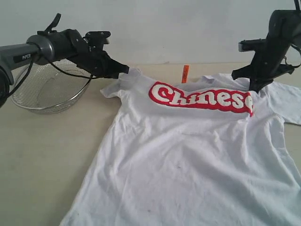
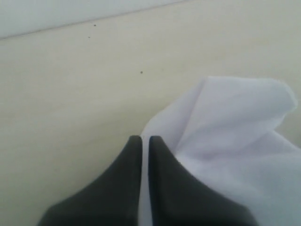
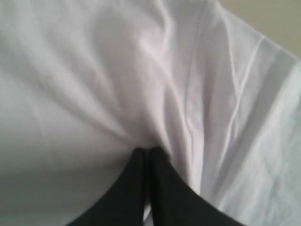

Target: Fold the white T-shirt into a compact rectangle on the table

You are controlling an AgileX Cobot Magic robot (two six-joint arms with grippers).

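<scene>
- Black tips of the left gripper (image 2: 145, 139) stand pressed together in its wrist view. A sliver of white cloth shows in the slit between them, so they are clenched on the white T-shirt (image 1: 188, 155).
- Just beyond those tips the pinched cloth rises in a loose, folded peak, with the pale table (image 1: 42, 150) bare past it.
- From the exterior view, this gripper has the shirt at the shoulder on the left side, by the sleeve, and the cloth there is drawn up a little toward it.
- Tips of the right gripper (image 3: 146, 150) are likewise closed tight, buried in a pucker of white fabric with creases fanning out from the pinch. It too is grasping the shirt.
- Seen from outside, the right gripper comes down on the shoulder at the right side, just at the end of the red-and-white lettering (image 1: 202, 98), whose last letter bends over there.
- Between the two grippers sits the collar, with the orange neck tag (image 1: 185, 73) standing upright at its far edge.
- Outward from the shoulders the shirt lies chest-up on the table, unfolded and lightly wrinkled. Its body widens toward the camera, and the hem runs out of view.
- Behind the left arm a round wire-mesh basket (image 1: 47, 92) rests on the table, apart from the shirt.
</scene>
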